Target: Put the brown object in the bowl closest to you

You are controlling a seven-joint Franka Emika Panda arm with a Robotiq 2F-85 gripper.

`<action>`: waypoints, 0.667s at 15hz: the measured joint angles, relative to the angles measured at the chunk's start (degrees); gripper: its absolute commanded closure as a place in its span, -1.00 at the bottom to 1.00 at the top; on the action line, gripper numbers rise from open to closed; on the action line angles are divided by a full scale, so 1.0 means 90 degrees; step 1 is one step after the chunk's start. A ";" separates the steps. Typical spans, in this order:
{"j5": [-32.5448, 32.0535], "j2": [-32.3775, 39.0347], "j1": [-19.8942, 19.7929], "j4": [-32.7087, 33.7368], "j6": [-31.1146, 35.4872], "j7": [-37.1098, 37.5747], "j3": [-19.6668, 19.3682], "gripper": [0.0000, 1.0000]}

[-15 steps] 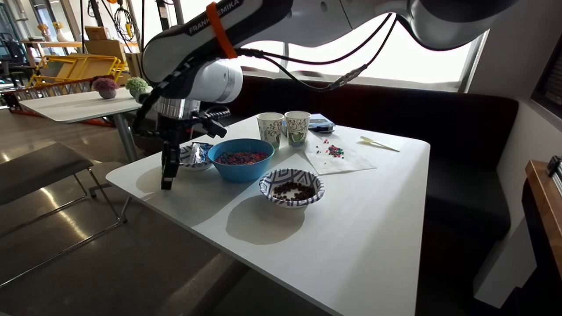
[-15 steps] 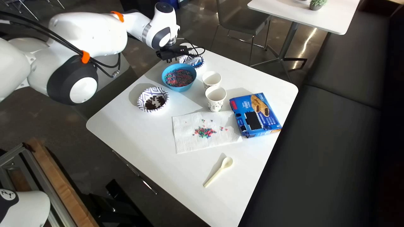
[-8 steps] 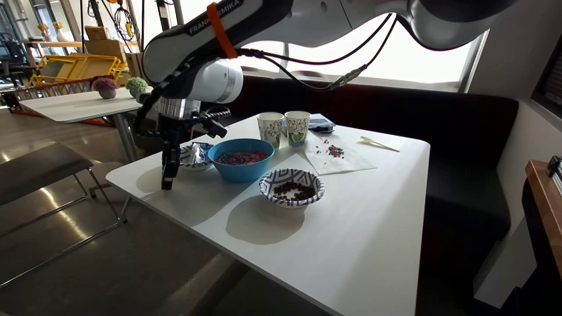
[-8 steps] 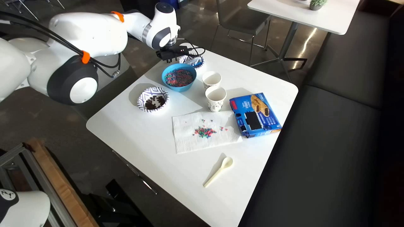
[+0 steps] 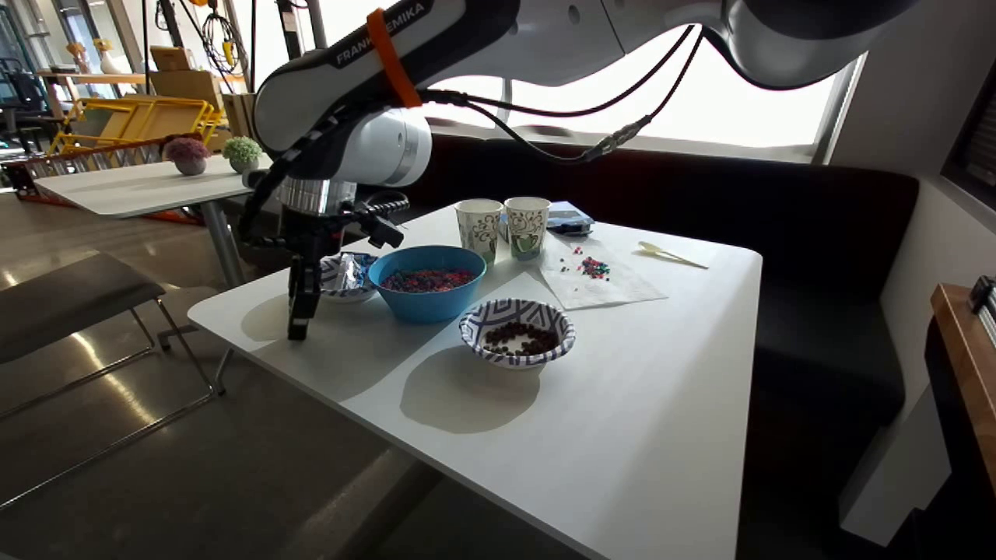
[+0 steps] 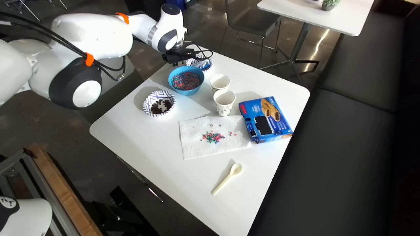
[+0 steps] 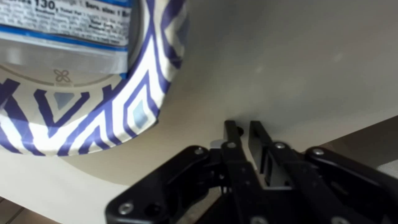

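A small dark brown round piece [image 7: 240, 131] lies on the white table between my fingertips in the wrist view, close against the left finger. My gripper [image 7: 243, 125] is nearly shut, with a gap between piece and right finger. In both exterior views the gripper [image 5: 298, 330] [image 6: 177, 63] points down low over the table near its edge, beside the blue bowl. The piece cannot be made out there. A white and purple patterned paper bowl [image 5: 517, 311] [image 6: 159, 93] holds several brown pieces.
A blue bowl [image 5: 428, 307] of coloured bits stands between gripper and brown-piece bowl. Another patterned bowl [image 7: 140, 115] with a wrapped bar [image 7: 65, 28] is close to the gripper. Two paper cups [image 6: 224, 101], a napkin [image 6: 193, 144], a blue box [image 6: 265, 119] and a spoon [image 6: 228, 177] lie farther off.
My gripper has moved down very slightly toward the table. The bowls and other things have not moved.
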 measured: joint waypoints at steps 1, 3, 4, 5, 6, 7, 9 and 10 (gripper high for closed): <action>0.0000 0.0000 0.0000 -0.0002 0.0004 0.0000 0.0000 0.63; 0.0000 0.0000 0.0001 -0.0003 0.0014 -0.0002 0.0000 0.63; 0.0000 0.0000 0.0002 -0.0003 0.0018 -0.0002 0.0000 0.64; 0.0000 0.0000 0.0003 -0.0003 0.0022 -0.0004 0.0000 0.65; 0.0000 -0.0001 0.0003 -0.0003 0.0024 -0.0008 0.0000 0.65; 0.0000 -0.0002 0.0003 -0.0003 0.0024 -0.0014 0.0000 0.66; 0.0000 -0.0002 0.0006 -0.0003 0.0025 -0.0036 0.0005 0.66; 0.0000 -0.0002 0.0008 -0.0003 0.0029 -0.0049 0.0008 0.64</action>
